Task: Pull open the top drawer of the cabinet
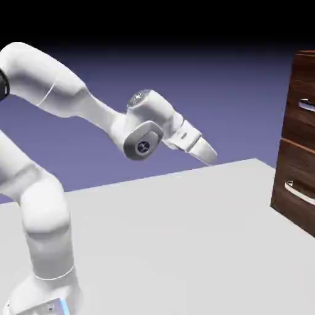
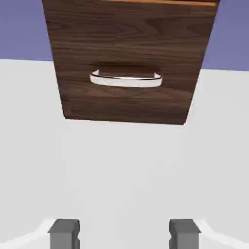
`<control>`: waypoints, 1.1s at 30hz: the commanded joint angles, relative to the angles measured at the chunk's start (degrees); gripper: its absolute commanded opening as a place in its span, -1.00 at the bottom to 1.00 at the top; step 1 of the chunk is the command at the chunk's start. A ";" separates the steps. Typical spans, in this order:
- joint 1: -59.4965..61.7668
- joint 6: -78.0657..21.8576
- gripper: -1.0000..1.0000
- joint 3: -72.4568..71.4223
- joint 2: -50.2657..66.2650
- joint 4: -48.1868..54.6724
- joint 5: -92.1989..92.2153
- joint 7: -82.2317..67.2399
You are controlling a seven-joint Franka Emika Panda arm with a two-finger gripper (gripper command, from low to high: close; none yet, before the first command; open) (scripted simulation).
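The approach is in hand: the claw (image 1: 208, 154) is held wide and empty, well apart from the cabinet (image 1: 298, 141). The top drawer (image 1: 303, 101) must next be reached and its handle (image 1: 306, 105) gripped.

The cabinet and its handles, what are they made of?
The cabinet looks like dark brown wood, going by its streaky grain. The handles look like shiny silver metal, since they gleam bright. It is all a rendered picture, so this is only how they look.
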State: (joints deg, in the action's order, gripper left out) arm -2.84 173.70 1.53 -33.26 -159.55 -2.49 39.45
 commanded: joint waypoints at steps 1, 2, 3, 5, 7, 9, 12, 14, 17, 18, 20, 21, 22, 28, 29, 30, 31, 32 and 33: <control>-1.79 -0.25 0.00 1.27 -0.50 1.21 -2.07 -2.50; -3.57 -0.51 0.00 2.53 -1.00 2.41 -4.13 -4.99; -5.36 -0.76 0.00 3.80 -1.49 3.61 -6.20 -7.48; -8.93 -1.27 0.00 6.33 -2.49 6.02 -10.33 -12.46; -12.50 -1.77 0.00 8.86 -3.48 8.43 -14.46 -17.45; -16.07 -2.28 0.00 11.39 -4.48 10.83 -18.59 -22.43; -21.42 -3.04 0.00 15.18 -5.97 14.44 -24.79 -29.90; -24.99 -3.54 0.00 17.71 -6.97 16.85 -28.92 -34.89; -30.35 -4.30 0.00 21.51 -8.46 20.46 -35.12 -42.36; -32.13 -4.56 0.00 22.77 -8.96 21.67 -37.18 -44.86; -35.70 -5.06 0.00 25.30 -9.96 24.07 -41.31 -49.84; -37.49 -5.32 0.00 26.57 -10.45 25.28 -43.38 -52.33; -39.27 -5.57 0.00 27.83 -10.95 26.48 -45.44 -54.82; -49.98 -7.09 0.00 35.42 -13.94 33.70 -57.83 -69.77; -51.76 -7.34 0.00 36.69 -14.44 34.90 -59.90 -72.26; -53.55 -7.59 0.00 37.95 -14.93 36.11 -61.97 -74.76; -55.33 -7.85 0.00 39.22 -15.43 37.31 -64.03 -77.25; -57.12 -8.10 0.00 40.48 -15.93 38.51 -66.10 -79.74; -58.90 -8.35 0.00 41.75 -16.43 39.72 -68.16 -82.23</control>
State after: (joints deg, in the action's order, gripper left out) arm -61.74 165.35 43.27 -49.69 -119.83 -70.65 -42.78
